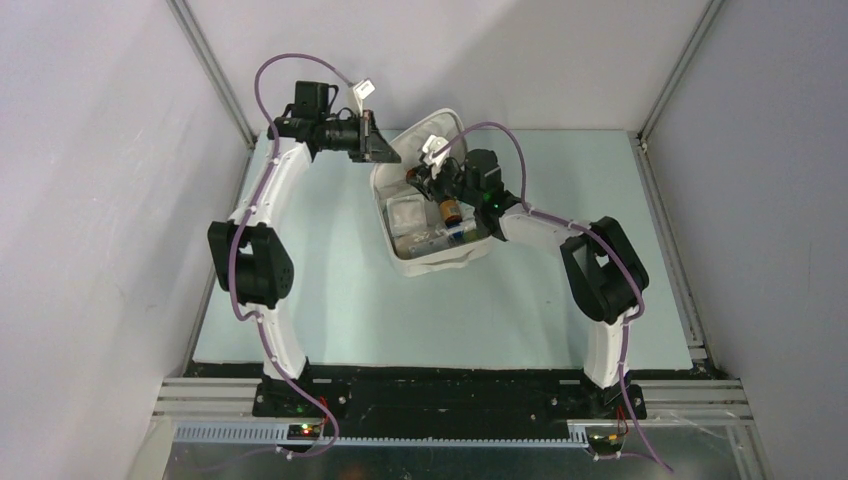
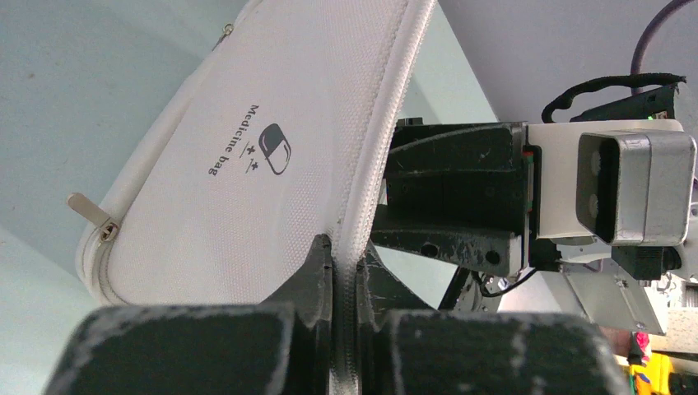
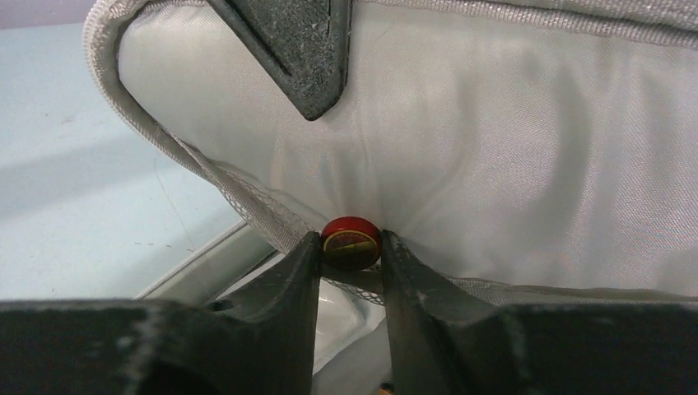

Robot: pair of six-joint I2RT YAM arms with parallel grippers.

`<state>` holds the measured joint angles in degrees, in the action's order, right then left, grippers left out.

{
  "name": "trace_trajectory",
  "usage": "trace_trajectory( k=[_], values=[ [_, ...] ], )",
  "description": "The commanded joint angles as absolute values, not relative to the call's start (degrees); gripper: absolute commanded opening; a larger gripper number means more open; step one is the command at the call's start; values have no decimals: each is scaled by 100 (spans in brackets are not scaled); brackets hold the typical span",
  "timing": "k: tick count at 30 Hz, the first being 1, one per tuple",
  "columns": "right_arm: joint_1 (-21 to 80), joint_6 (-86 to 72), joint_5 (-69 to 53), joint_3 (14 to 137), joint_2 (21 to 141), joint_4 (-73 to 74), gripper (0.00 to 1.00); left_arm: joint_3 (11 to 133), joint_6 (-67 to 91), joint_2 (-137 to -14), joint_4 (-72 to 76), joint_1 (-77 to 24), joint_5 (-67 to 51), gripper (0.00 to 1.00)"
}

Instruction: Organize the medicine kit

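Note:
The medicine kit (image 1: 440, 262), a white zip case, lies open mid-table with its lid (image 1: 437, 124) raised. My left gripper (image 1: 386, 150) is shut on the lid's zipper edge (image 2: 362, 206); the lid's outside with the pill logo (image 2: 275, 149) faces the left wrist view. My right gripper (image 1: 425, 178) reaches into the kit near the lid. Its fingers are around a small red round container (image 3: 351, 243), pressed against the lid's grey lining (image 3: 535, 164) just above a mesh pocket edge (image 3: 247, 206). A left finger (image 3: 304, 49) shows at the top of the right wrist view.
Inside the case lie a brown bottle (image 1: 452, 212), a clear box (image 1: 405, 215) and a small blue item (image 1: 463, 232). Grey walls and metal frame rails (image 1: 215, 75) close in the pale table (image 1: 330, 290). The right arm's wrist (image 2: 527, 197) sits close beside the lid.

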<state>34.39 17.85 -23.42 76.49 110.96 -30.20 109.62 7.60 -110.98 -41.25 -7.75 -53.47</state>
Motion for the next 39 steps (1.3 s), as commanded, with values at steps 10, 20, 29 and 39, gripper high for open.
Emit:
trace_trajectory(
  k=[10,20,29,39],
  values=[
    [3408,1647,-2089,7751,10210,-1978,63,11137,781,-11135,-4041,-781,-5739,0],
    [3001,1488,-2295,7840,9564,-1229,69,11189,582,-11133,-4043,-906,-5510,0],
    [1562,575,-2382,7845,8981,450,83,11430,261,-11091,-4036,-1004,-5359,0],
    [120,-420,-2962,7774,9458,1068,85,10702,-1257,-10278,-4398,-1592,-4941,12]
  ],
)
